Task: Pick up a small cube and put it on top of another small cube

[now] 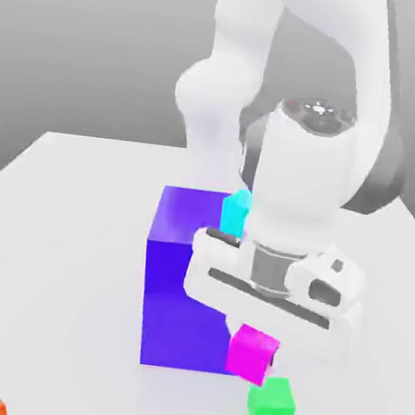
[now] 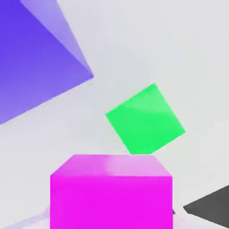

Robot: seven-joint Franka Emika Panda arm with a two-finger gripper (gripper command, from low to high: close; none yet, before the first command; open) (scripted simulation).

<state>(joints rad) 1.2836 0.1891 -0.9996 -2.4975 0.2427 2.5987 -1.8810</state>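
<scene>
Magenta cube [image 1: 251,353] clamped in the tool [image 1: 254,345], above green cube [image 1: 271,406].

Simulated tabletop: plain white table [image 1: 62,230], grey backdrop (no furnishings), coloured blocks.

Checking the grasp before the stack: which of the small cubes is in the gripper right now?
The magenta cube, held off the table under the gripper. The green cube sits on the table below it; the cyan cube rests on the blue block.

Glossy smooth magenta cube [image 1: 251,353], smooth matt green cube [image 1: 271,406], smooth white table [image 1: 59,257], glossy white arm [image 1: 298,167]
</scene>
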